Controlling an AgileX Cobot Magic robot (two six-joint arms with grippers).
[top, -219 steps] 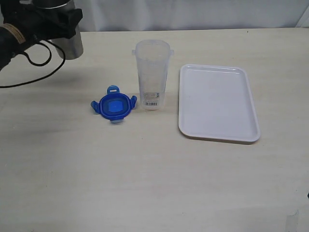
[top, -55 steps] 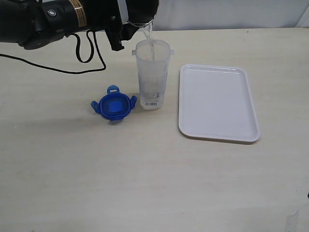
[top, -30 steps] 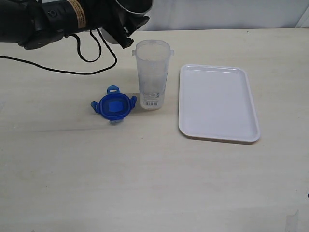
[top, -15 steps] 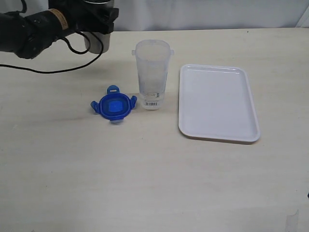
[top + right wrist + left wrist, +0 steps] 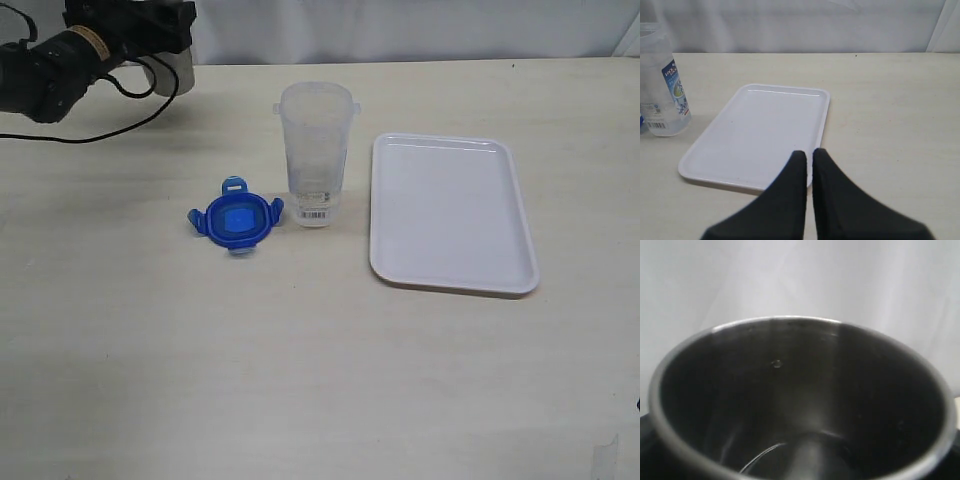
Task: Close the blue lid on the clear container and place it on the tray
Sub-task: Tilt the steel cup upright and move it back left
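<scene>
My left fingers (image 5: 165, 30) clamp a steel cup (image 5: 800, 400) over the surface's (image 5: 300, 380) far left corner. My right fingers (image 5: 804, 159) sit pressed together, empty, near the tray (image 5: 450, 215). The lid (image 5: 234, 220) lies flat just beside the upright container (image 5: 315, 155), on my left arm's side.

The left arm (image 5: 40, 75) lies at the far left, the left pincer (image 5: 160, 28) gripping a cup (image 5: 172, 72). The right pincer (image 5: 809, 154) hovers low, jaws pressed together.

One lid (image 5: 235, 221), one container (image 5: 316, 150), one tray (image 5: 452, 215), one cup (image 5: 790, 390).
</scene>
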